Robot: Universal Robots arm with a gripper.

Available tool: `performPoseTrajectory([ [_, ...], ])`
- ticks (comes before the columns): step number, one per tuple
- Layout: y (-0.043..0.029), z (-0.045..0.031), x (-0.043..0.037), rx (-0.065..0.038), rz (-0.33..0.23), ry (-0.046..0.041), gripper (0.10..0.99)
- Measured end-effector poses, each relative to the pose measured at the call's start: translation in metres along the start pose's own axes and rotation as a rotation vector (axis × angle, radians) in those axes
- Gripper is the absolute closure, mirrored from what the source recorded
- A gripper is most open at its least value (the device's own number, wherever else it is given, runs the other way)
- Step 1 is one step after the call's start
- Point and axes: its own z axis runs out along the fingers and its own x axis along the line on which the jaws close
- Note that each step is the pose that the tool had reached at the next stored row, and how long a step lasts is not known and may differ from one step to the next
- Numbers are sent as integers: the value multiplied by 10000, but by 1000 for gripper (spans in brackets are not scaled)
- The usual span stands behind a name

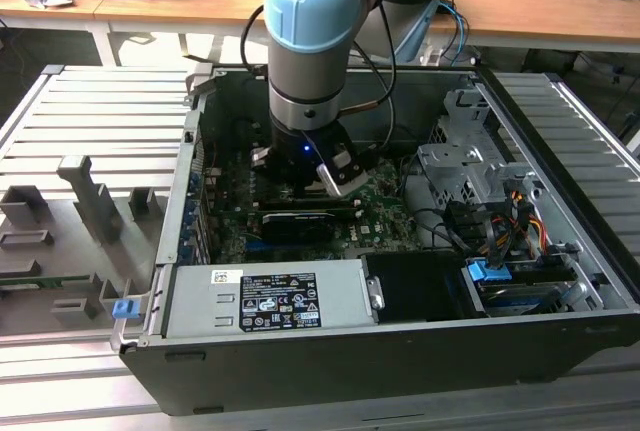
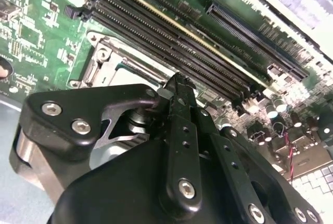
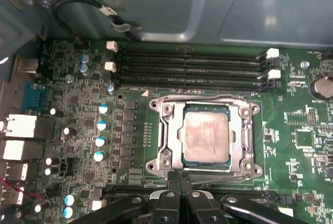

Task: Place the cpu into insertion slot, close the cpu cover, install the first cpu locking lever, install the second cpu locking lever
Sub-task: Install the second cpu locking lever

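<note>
Showing an open computer case [image 1: 400,351] lying on a ribbed metal counter [image 1: 90,121], with the arm [image 1: 310,41] reaching down into it over the green motherboard [image 1: 385,216].

- Gripper [image 3: 180,178]: fingers pressed together, tips meeting just at the near edge of the socket frame in the first wrist view; nothing pinched between them. In the second wrist view the black fingers [image 2: 179,104] meet at a point directly above the silver socket hardware. In the exterior view the gripper [image 1: 318,173] sits low over the middle of the board.
- Cpu [image 3: 206,136]: pale silvery-tan square, seated flat inside the insertion slot [image 3: 169,110], level with its surround.
- Cpu cover [image 3: 241,140]: silver-grey frame plate lying down over the chip, its central window showing the chip's face. Whether it is fully latched cannot be told.
- Locking lever [image 3: 203,97]: thin wire rod running along the far side of the socket frame, next to the memory slots.
- Memory slots [image 3: 190,68]: four long black slots with white clips, just beyond the socket.
- Capacitors [image 3: 101,125]: a row of blue-topped cans beside the socket.
- Power supply [image 1: 270,301]: grey box with a label, at the near edge of the case, on the exterior view's left.
- Drive cage [image 1: 465,166]: grey metal, at the exterior view's right, with bundled cables [image 1: 520,216] near it.
</note>
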Motion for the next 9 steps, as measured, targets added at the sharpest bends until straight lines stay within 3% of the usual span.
performPoseTrajectory([
  [4,-39,-4,25,-269,3,-12,980],
  [6,-59,-3,45,-484,4,-22,980],
  [9,-88,-2,64,-600,5,-27,980],
])
